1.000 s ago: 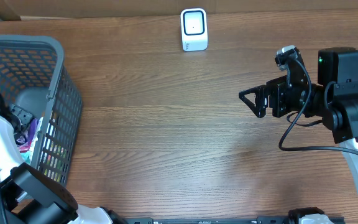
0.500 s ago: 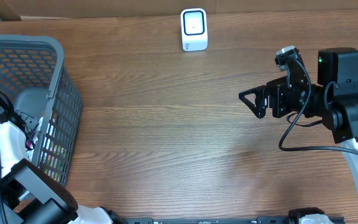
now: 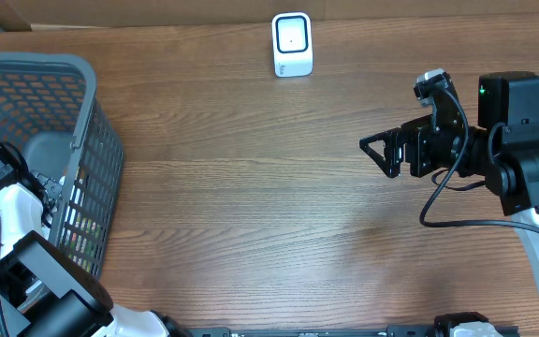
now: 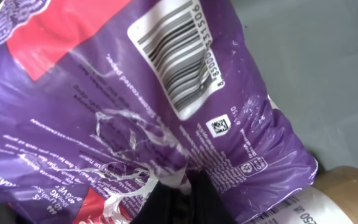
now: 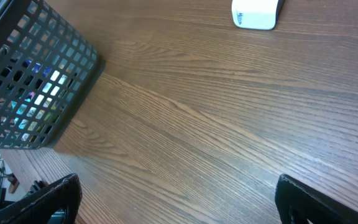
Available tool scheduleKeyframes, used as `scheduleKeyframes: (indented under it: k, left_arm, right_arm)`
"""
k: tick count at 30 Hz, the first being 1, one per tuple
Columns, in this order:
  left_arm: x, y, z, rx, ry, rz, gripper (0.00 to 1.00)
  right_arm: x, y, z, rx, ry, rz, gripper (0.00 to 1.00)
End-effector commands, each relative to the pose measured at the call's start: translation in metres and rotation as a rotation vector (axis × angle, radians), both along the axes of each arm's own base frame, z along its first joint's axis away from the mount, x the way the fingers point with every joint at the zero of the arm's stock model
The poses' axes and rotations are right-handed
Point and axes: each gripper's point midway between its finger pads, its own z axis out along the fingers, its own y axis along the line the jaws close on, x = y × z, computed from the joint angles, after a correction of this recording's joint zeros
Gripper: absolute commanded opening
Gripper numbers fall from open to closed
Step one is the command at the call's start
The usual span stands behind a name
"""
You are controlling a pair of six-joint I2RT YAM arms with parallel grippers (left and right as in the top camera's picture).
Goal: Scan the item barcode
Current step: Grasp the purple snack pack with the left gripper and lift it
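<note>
A purple snack bag [image 4: 104,112] with a white barcode label [image 4: 176,53] fills the left wrist view. It lies inside the grey mesh basket [image 3: 87,112]. My left gripper [image 4: 178,185] is shut, pinching a fold of the bag's foil between its black fingertips. In the overhead view the left arm [image 3: 3,187] reaches down into the basket and hides the bag. The white scanner [image 3: 292,44] stands at the table's far edge. Over the right side of the table my right gripper [image 3: 374,154] stands wide open and holds nothing.
Beside the bag in the basket lie a brown roll [image 4: 353,183] and a white labelled item [image 4: 303,208]. The right wrist view shows the basket [image 5: 30,81] at left, the scanner [image 5: 255,14] at top and bare wood between the fingers [image 5: 51,199].
My left gripper has shut on a fold of the purple bag, and the left arm has shifted a little inside the basket. The right arm has not moved.
</note>
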Motion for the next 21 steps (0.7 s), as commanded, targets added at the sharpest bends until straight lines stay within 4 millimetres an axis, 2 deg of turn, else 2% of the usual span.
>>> scheduleKeyframes:
  k: [1,3,9,11,13,15,16,17,18,21]
  left_arm:
    - [-0.002,0.003,0.006,-0.003,0.026,0.001,0.04]
    - [0.002,0.005,0.023,0.010,0.015,-0.016,0.04]
    - [0.026,0.017,0.102,0.141,-0.061,-0.120,0.04]
    - [0.030,0.020,0.122,0.184,-0.080,-0.147,0.04]
    - [0.031,0.021,0.131,0.213,-0.072,-0.185,0.04]
    - [0.030,0.021,0.130,0.226,-0.039,-0.236,0.06]
    - [0.030,0.020,0.125,0.225,-0.018,-0.259,0.17]
    - [0.029,0.020,0.121,0.219,-0.007,-0.267,0.33]
    - [0.029,0.019,0.115,0.207,0.003,-0.268,0.43]
    - [0.031,0.012,0.095,0.148,0.005,-0.293,0.61]
  right_arm:
    - [0.004,0.002,0.008,0.002,-0.025,0.001,1.00]
    - [0.004,0.002,0.008,0.002,-0.026,0.001,1.00]
    - [0.004,0.002,0.008,0.002,-0.026,0.001,1.00]
    - [0.004,0.002,0.008,0.002,-0.025,0.001,1.00]
    - [0.004,0.002,0.008,0.002,-0.024,0.001,1.00]
    - [0.004,0.002,0.008,0.002,-0.025,0.001,1.00]
    - [0.004,0.002,0.008,0.002,-0.025,0.001,1.00]
    - [0.004,0.002,0.008,0.002,-0.025,0.001,1.00]
    - [0.004,0.002,0.008,0.002,-0.025,0.001,1.00]
    - [0.004,0.002,0.008,0.002,-0.025,0.001,1.00]
